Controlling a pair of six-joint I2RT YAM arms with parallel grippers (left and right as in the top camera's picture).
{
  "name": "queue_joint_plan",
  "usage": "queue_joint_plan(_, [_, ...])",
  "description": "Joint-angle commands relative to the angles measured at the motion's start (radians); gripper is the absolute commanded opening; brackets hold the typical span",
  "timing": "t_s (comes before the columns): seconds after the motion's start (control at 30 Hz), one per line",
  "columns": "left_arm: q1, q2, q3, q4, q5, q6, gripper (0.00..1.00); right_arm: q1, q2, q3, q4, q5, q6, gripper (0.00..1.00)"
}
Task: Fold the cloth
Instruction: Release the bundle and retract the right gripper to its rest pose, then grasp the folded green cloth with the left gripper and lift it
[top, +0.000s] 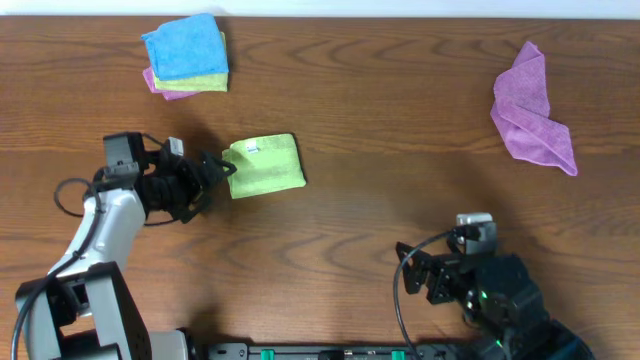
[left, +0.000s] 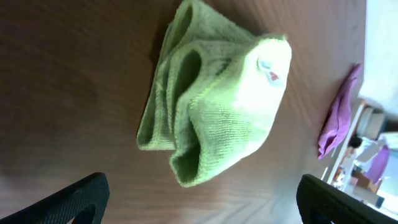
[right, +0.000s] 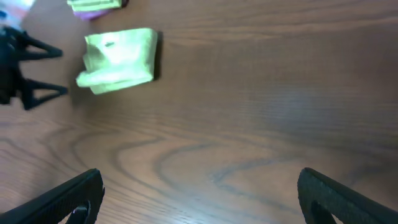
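A folded green cloth (top: 265, 165) lies on the wooden table left of centre. It also shows in the left wrist view (left: 217, 93) and the right wrist view (right: 119, 57). My left gripper (top: 222, 168) is open and empty, its fingertips just left of the cloth's left edge, apart from it. My right gripper (top: 420, 275) is open and empty over bare table near the front edge, far from the cloth.
A stack of folded cloths, blue (top: 186, 48) on yellow-green and pink, sits at the back left. A crumpled purple cloth (top: 534, 108) lies at the back right, also in the left wrist view (left: 339, 112). Bare wood lies between them.
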Motion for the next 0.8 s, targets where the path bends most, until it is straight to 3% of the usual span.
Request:
queue_joint_plan(0.0, [0.002, -0.013, -0.074, 0.074, 0.045, -0.079, 0.98, -0.008, -0.045, -0.008, -0.013, 0.023, 0.077, 0.99])
queue_joint_plan(0.37, [-0.061, -0.011, -0.187, 0.308, 0.026, -0.188, 0.98, -0.008, -0.060, -0.008, -0.016, 0.006, 0.026, 0.99])
queue_joint_plan(0.77, [-0.223, -0.010, -0.187, 0.402, -0.198, -0.332, 0.98, -0.008, -0.060, -0.008, -0.023, 0.032, 0.012, 0.99])
